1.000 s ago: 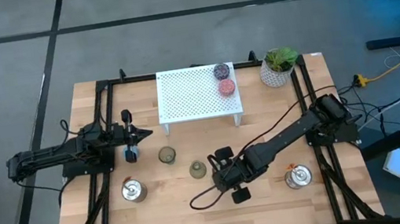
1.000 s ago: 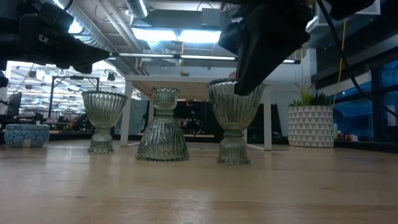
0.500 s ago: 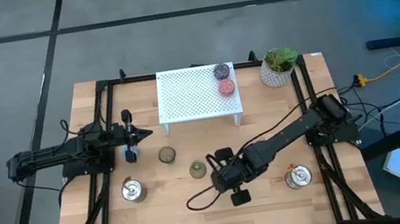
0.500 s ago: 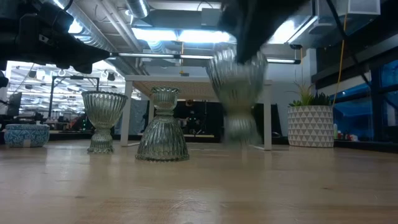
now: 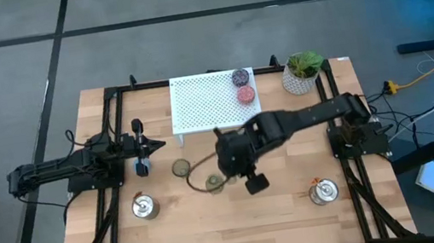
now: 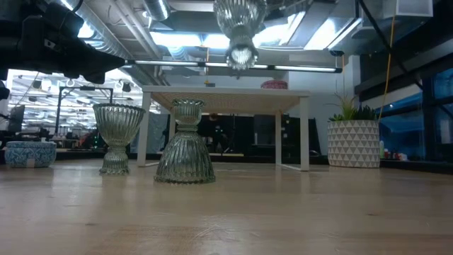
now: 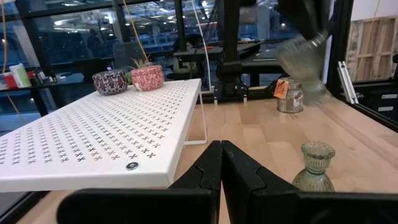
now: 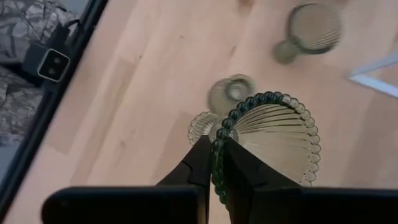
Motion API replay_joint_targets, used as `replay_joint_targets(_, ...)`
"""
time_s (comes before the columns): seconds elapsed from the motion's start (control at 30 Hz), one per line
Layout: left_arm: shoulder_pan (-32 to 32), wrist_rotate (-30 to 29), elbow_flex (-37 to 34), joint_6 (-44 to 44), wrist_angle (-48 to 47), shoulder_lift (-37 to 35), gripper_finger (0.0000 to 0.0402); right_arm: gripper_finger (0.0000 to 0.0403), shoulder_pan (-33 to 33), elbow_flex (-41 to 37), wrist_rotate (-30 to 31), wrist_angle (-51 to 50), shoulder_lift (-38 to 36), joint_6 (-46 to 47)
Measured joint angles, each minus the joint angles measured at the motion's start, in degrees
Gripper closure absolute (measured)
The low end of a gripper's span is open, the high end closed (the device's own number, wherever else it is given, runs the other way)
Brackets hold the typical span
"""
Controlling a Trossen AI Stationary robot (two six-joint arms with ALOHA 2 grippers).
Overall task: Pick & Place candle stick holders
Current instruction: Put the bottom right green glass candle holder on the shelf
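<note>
My right gripper (image 8: 214, 163) is shut on an olive-clear glass candle stick holder (image 6: 241, 25), held high above the table's middle (image 5: 226, 172). Two more olive glass holders stand on the table: one upright (image 6: 117, 134), one upside down on its rim (image 6: 185, 145). A purple holder (image 5: 240, 77) and a pink holder (image 5: 246, 95) sit on the white rack (image 5: 201, 102). A blue holder (image 5: 142, 169) rests below my left gripper (image 5: 145, 145), which is shut and idle at the table's left. My right gripper pinches the holder's beaded rim (image 8: 217, 146), one finger outside the bowl and one inside it. The fingers slant down from above. The holder hangs below them, foot (image 6: 241, 55) down, lifted well clear of the table.
Two shiny silver holders stand near the front, one on the left (image 5: 143, 206) and one on the right (image 5: 322, 192). A white pot with a green plant (image 5: 303, 72) is at the back right. Bare wood lies along the near edge (image 5: 233, 231).
My right gripper has risen steeply from the table, carrying the glass holder with it, and swung toward the table's far side and left, toward the rack. The holder, which stood on the table a second ago, now hangs clear. The other two glass holders stayed put.
</note>
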Motion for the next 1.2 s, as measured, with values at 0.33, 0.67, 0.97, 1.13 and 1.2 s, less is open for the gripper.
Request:
replay_joint_targets(0.33, 0.00, 0.00, -0.01, 0.00, 0.00, 0.00, 0.0400, 0.0380, -8.01, 5.44, -0.02, -3.18, 0.00, -11.78)
replay_joint_targets(0.67, 0.00, 0.00, -0.01, 0.00, 0.00, -0.01, 0.0400, 0.0380, -17.19, 5.44, 0.18, -2.71, -1.46, -15.88)
replay_joint_targets(0.97, 0.00, 0.00, 0.00, 0.00, 0.01, -0.01, 0.0400, 0.0380, -25.42, 5.44, 6.75, -0.28, -4.00, -20.32)
replay_joint_targets(1.13, 0.02, 0.00, 0.00, 0.00, -0.01, -0.01, 0.0400, 0.0380, -30.14, 5.44, 9.23, 1.69, -3.82, -23.98)
replay_joint_targets(1.2, 0.01, 0.00, 0.00, 0.00, -0.01, -0.01, 0.0400, 0.0380, -31.80, 5.42, 7.85, 2.21, -3.65, -23.99)
